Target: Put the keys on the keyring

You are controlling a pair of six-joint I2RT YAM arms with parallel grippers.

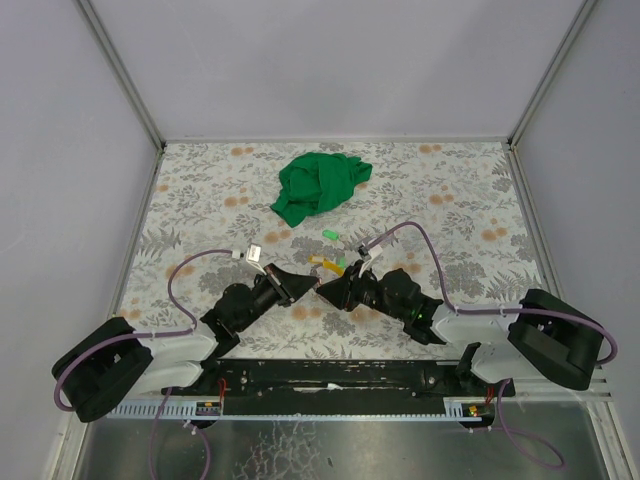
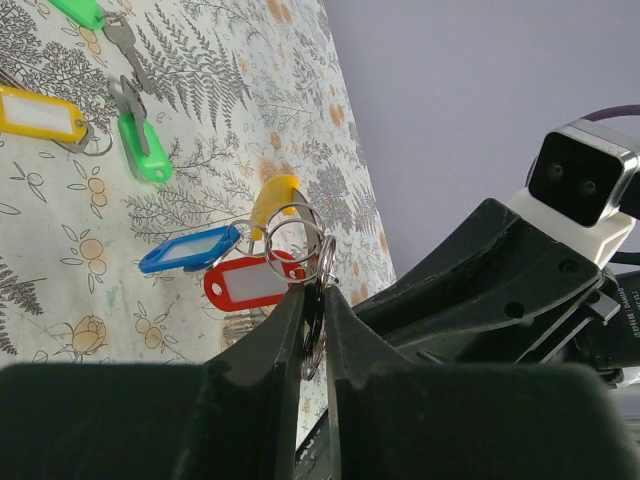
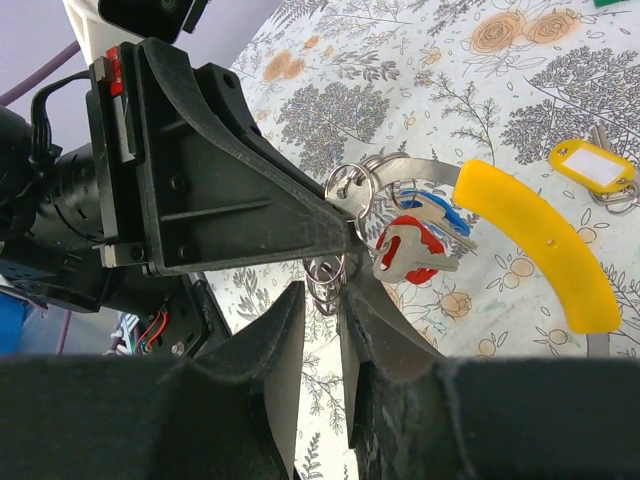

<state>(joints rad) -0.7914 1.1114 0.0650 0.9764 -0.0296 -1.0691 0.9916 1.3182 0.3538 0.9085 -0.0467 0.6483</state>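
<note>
The keyring (image 2: 300,235) is a bunch of silvery wire loops held up off the table. My left gripper (image 2: 315,300) is shut on it, the loop edge-on between its pads. Keys with blue (image 2: 190,250), red (image 2: 250,283) and orange-yellow (image 2: 275,195) tags hang from it. In the right wrist view a small loop of the keyring (image 3: 326,278) sits between the tips of my right gripper (image 3: 322,292), whose jaws stand narrow and are not yet shut on it. Both grippers meet tip to tip in the top view, left gripper (image 1: 308,285), right gripper (image 1: 324,290).
Loose keys lie on the floral table: two with green tags (image 2: 142,150) (image 2: 78,10) and one with a yellow tag (image 2: 40,115). A crumpled green cloth (image 1: 320,185) lies at the back. White walls enclose the table (image 1: 200,200) on three sides.
</note>
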